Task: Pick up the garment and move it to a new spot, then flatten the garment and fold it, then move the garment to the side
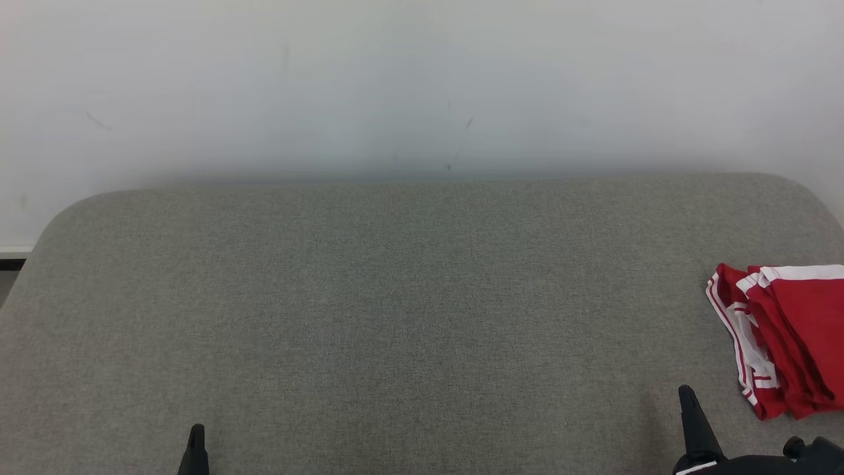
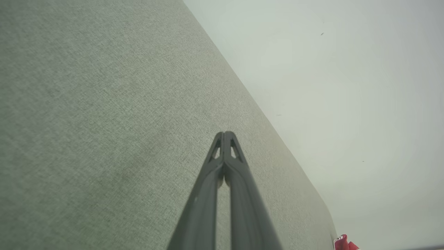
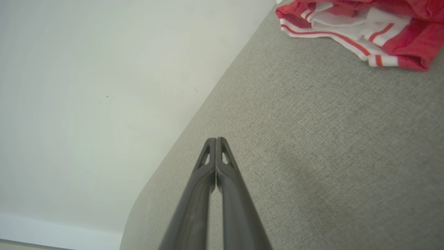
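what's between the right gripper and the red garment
Only bare grey fabric surface. The right gripper and the red-and-white garment are apart with nothing in the gap, seen in the head and right wrist views.

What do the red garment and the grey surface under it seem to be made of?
Red garment: looks like a thin, smooth knit, perhaps sports polyester; it lies in soft folds, with white striped trim. Grey surface: a matte woven cloth cover, judging by its fine crosshatch texture.
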{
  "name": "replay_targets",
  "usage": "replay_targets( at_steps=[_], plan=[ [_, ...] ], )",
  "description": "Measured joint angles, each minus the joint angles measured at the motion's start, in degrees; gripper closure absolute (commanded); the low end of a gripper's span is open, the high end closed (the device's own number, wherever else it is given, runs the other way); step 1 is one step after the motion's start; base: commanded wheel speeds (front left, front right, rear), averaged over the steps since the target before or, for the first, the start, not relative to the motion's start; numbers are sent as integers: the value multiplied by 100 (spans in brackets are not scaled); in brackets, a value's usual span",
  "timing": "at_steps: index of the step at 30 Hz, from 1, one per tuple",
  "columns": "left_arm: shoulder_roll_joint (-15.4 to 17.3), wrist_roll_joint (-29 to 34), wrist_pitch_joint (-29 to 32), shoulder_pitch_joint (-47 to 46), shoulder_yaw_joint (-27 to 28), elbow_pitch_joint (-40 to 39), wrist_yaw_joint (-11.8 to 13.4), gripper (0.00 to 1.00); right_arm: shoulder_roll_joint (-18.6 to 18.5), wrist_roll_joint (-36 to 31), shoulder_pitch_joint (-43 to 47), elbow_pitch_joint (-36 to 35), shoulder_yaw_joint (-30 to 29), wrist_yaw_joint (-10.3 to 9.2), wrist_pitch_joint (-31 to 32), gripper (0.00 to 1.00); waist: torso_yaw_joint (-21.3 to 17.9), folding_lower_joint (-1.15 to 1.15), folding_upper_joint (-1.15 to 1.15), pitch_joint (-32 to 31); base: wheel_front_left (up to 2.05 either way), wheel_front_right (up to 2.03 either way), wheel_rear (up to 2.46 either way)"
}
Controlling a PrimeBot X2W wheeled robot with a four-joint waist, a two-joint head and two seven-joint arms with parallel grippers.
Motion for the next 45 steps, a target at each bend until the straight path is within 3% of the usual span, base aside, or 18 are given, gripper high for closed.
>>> replay_targets(
  at_steps=[45],
  plan=[
    [4, -2339, 661, -508, 204, 30, -86, 100, -1, 2406, -463, -8, -213, 0, 508, 100, -37, -1, 0, 92, 0, 0, 0]
  ],
)
